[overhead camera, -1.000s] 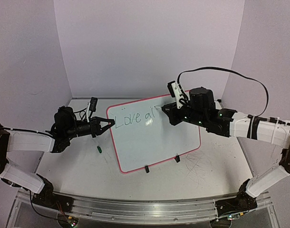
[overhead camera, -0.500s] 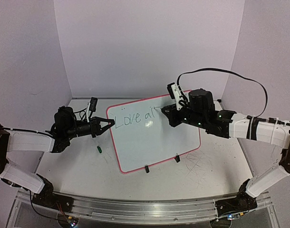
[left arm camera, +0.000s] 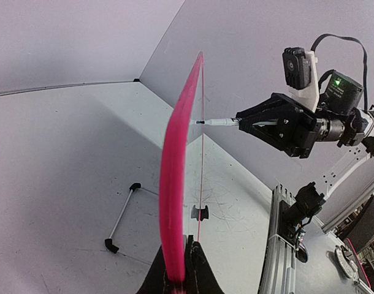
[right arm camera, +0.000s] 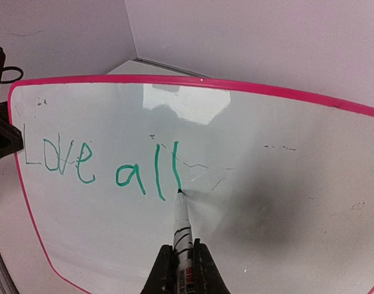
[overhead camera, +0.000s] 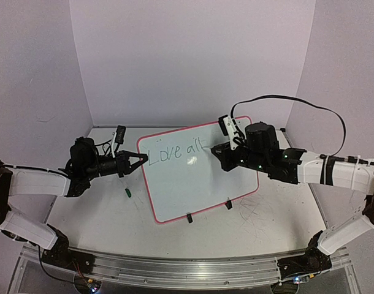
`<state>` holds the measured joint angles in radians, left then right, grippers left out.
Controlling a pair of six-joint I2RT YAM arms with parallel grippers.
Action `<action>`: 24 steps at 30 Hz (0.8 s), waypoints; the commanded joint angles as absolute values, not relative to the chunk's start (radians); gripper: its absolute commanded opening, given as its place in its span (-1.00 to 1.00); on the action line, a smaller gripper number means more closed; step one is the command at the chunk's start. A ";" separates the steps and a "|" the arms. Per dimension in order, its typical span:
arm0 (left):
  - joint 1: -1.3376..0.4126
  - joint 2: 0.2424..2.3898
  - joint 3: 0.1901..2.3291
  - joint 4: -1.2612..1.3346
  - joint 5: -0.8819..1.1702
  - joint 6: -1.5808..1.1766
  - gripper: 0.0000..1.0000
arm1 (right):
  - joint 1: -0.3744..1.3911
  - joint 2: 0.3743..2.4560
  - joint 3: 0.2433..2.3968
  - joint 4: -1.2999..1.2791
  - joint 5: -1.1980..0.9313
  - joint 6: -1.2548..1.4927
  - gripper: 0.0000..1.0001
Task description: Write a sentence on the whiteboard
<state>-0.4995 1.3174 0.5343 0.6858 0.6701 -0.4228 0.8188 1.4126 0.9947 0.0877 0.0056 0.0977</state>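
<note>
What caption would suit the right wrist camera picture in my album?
The right hand holds a marker on the pink-rimmed whiteboard, tip at the foot of the last letter of green "Love all".

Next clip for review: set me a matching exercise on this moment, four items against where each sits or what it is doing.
Column one:
1. left gripper
2. right gripper
3. marker
4. green cap

Column two:
A. lies on the tabletop, left of the whiteboard
B. tip at the foot of the last stroke of the green writing
C. shut on the whiteboard's pink rim
D. shut on the marker

Pairs: 1-C, 2-D, 3-B, 4-A
</note>
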 commanded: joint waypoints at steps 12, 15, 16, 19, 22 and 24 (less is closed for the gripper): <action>-0.504 1.310 0.516 0.626 0.631 -0.336 -1.00 | 0.815 1.352 1.010 0.066 0.064 0.091 -1.00; -0.503 1.310 0.514 0.625 0.631 -0.336 -1.00 | 0.815 1.304 1.017 0.070 0.025 0.081 -1.00; -0.504 1.309 0.514 0.625 0.631 -0.336 -1.00 | 0.814 1.292 1.019 0.070 0.024 0.083 -1.00; -0.503 1.304 0.512 0.623 0.628 -0.336 -1.00 | 0.808 1.273 1.016 0.068 0.032 0.075 -1.00; -0.504 1.302 0.515 0.618 0.628 -0.336 -1.00 | 0.799 1.266 1.004 0.067 0.013 0.041 -1.00; -0.503 1.302 0.519 0.613 0.629 -0.336 -1.00 | 0.798 1.262 1.003 0.070 -0.021 0.015 -1.00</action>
